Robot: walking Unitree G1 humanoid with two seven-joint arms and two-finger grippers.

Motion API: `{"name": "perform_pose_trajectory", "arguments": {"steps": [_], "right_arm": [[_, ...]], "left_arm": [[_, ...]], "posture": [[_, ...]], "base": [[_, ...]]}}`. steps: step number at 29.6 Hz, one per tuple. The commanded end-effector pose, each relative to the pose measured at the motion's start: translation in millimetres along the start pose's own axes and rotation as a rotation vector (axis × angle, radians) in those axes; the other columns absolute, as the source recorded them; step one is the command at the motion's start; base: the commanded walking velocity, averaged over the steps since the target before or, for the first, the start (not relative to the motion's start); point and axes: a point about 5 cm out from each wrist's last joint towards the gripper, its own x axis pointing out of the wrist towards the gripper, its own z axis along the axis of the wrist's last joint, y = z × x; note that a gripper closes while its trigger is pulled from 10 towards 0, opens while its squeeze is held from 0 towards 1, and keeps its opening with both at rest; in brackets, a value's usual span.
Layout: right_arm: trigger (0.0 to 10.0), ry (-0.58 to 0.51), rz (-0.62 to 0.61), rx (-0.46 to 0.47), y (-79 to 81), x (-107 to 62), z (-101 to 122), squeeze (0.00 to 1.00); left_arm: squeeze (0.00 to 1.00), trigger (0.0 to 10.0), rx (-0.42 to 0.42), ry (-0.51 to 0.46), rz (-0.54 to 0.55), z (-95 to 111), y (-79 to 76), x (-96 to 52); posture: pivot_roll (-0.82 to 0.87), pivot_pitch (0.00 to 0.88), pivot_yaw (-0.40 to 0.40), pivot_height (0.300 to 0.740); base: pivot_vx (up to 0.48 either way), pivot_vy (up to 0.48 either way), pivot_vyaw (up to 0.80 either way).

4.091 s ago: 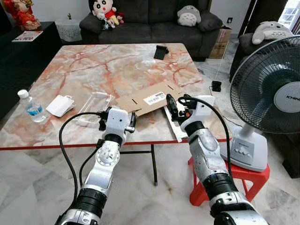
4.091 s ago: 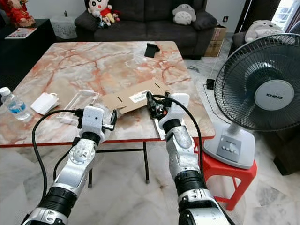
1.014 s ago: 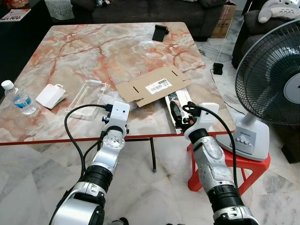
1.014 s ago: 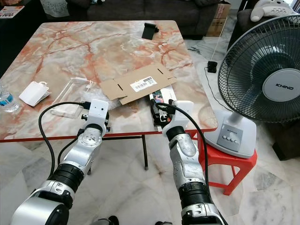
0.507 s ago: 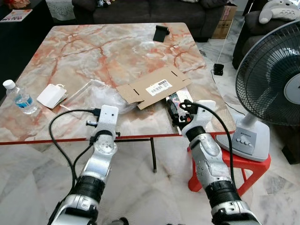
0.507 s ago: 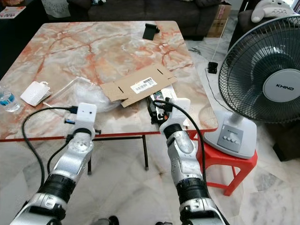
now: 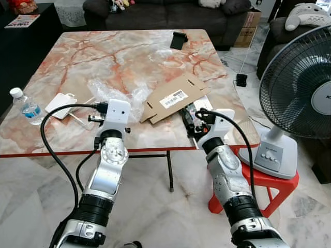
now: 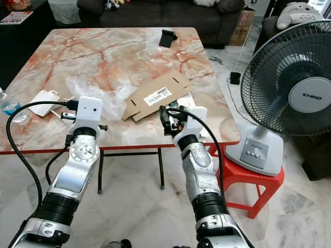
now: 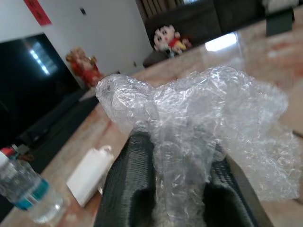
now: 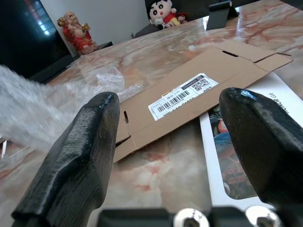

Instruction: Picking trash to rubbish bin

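The marble table (image 7: 103, 57) is in front of me, flattened cardboard box (image 7: 173, 96) lying on it. My left gripper (image 9: 173, 189) pinches the bubble wrap (image 9: 199, 123) at the near edge; my right gripper (image 10: 175, 142) hovers spread before the cardboard.

Table (image 7: 129, 57): bottle (image 7: 25, 106) at left edge; bubble wrap (image 7: 116, 93) centre-front; flattened cardboard (image 7: 173, 96) just right of it, overlapping booklet (image 8: 194, 103); fan (image 7: 297, 98) right of table.
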Motion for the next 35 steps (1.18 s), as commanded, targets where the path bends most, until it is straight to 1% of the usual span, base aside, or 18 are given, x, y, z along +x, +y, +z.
{"name": "perform_pose_trajectory", "arguments": {"steps": [1,6,7,8,10,11,13,14,15,17,19,21,24,29,33,35], "right_arm": [[10.0,-0.021,0.006,0.003,1.8,4.7,6,0.00],[10.0,-0.023,0.009,0.003,2.5,5.8,6,0.00],[10.0,-0.023,0.010,0.003,2.4,6.0,6,0.00],[10.0,-0.024,0.010,0.003,2.2,6.5,6,0.00],[10.0,-0.032,0.010,0.004,2.4,7.4,8,0.00],[10.0,-0.034,0.010,0.004,2.5,7.6,8,0.00],[10.0,-0.048,0.007,0.003,2.3,8.2,10,0.00],[10.0,-0.056,0.005,0.002,2.2,8.4,11,0.00],[10.0,-0.068,0.002,-0.004,1.8,8.3,13,0.00],[10.0,-0.089,-0.001,-0.021,1.1,8.1,16,0.00],[10.0,-0.120,-0.001,-0.030,0.6,7.9,21,0.00],[10.0,-0.154,-0.009,-0.064,-1.0,8.0,27,0.00],[10.0,-0.176,0.001,-0.099,0.4,9.1,33,0.00],[10.0,-0.199,0.004,-0.110,0.7,9.1,37,0.00],[10.0,-0.200,0.004,-0.116,0.7,9.0,37,0.00],[10.0,-0.202,0.007,-0.130,1.8,8.8,37,0.00]], "left_arm": [[0.00,0.0,-0.003,-0.074,0.028,18,5.9,5.1],[0.00,0.0,-0.017,-0.149,0.056,35,9.4,8.0],[0.00,1.6,-0.020,-0.159,0.054,37,9.2,8.4],[0.00,10.0,-0.018,-0.180,0.048,42,8.3,8.8],[0.00,10.0,-0.060,-0.253,0.019,54,4.7,7.7],[0.00,10.0,-0.070,-0.267,0.009,56,3.7,7.2],[0.00,10.0,-0.097,-0.278,-0.043,56,-4.2,5.5],[0.00,10.0,-0.125,-0.272,-0.077,54,-9.9,4.0],[0.00,10.0,-0.149,-0.259,-0.095,50,-14.2,2.1],[0.00,10.0,-0.170,-0.246,-0.101,45,-16.9,-0.6],[0.00,10.0,-0.187,-0.236,-0.102,39,-18.4,-3.4],[0.00,10.0,-0.209,-0.222,-0.105,30,-19.8,-6.4],[0.00,10.0,-0.225,-0.209,-0.101,22,-17.4,-9.5],[0.00,10.0,-0.234,-0.225,-0.097,23,-15.4,-11.1],[0.00,10.0,-0.251,-0.233,-0.100,20,-18.1,-12.4],[0.00,10.0,-0.265,-0.252,-0.105,23,-19.0,-14.1]], "posture": [[0.01,0.044,-0.008,0.740],[0.01,0.036,-0.009,0.740],[0.02,0.033,-0.010,0.740],[0.02,0.033,-0.010,0.740],[0.02,0.030,-0.010,0.740],[0.02,0.030,-0.010,0.740],[0.02,0.023,-0.011,0.740],[0.02,0.023,-0.011,0.740],[0.01,0.019,-0.009,0.740],[0.01,0.020,-0.008,0.740],[0.01,0.020,-0.008,0.740],[0.01,0.023,-0.008,0.740],[0.00,0.029,-0.007,0.740],[0.00,0.029,-0.007,0.740],[0.00,0.029,-0.013,0.740],[0.00,0.030,-0.012,0.740]], "base": [[0.000,0.000,0.00],[0.000,0.000,0.00],[0.000,0.000,0.00],[0.000,0.000,0.00],[0.000,0.000,0.00],[0.000,0.000,0.00],[0.000,0.000,0.00],[0.000,0.000,0.00],[0.000,0.000,0.00],[0.000,0.000,0.00],[0.000,0.000,0.00],[0.000,0.000,0.00],[0.000,0.000,0.00],[0.000,0.000,0.00],[0.000,0.000,0.00],[0.000,0.000,0.00]]}}
